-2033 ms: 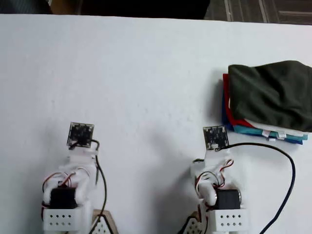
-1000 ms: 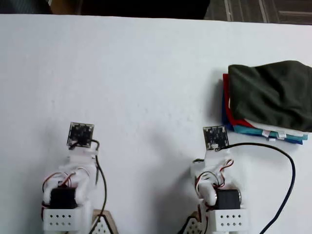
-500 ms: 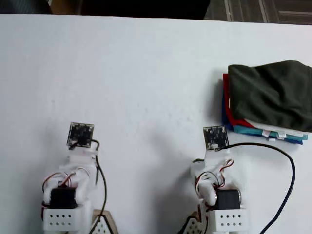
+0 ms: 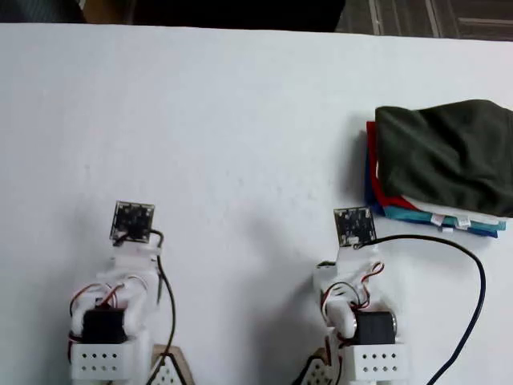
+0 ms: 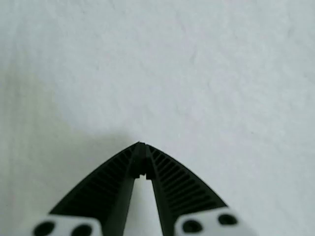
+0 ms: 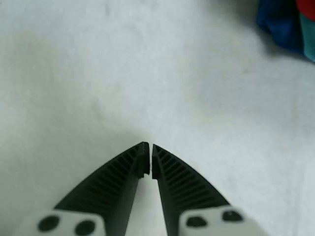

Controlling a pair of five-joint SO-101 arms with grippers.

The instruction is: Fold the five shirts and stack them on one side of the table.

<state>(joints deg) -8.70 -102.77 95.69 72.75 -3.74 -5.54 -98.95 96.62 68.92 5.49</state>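
Observation:
A stack of folded shirts (image 4: 437,164) lies at the table's right side, a dark green shirt (image 4: 449,152) on top, with red, blue, teal and white edges showing beneath it. A blue and teal corner of the stack (image 6: 290,24) appears in the right wrist view. Both arms are tucked back at the near edge of the table. My left gripper (image 5: 141,147) is shut over bare white tabletop, holding nothing. My right gripper (image 6: 149,147) is also shut and empty, a short way in front of the stack's near left corner.
The white table (image 4: 224,128) stretches bare across its left and middle. A black cable (image 4: 473,281) loops from the right arm toward the near right edge. A dark floor lies beyond the far edge.

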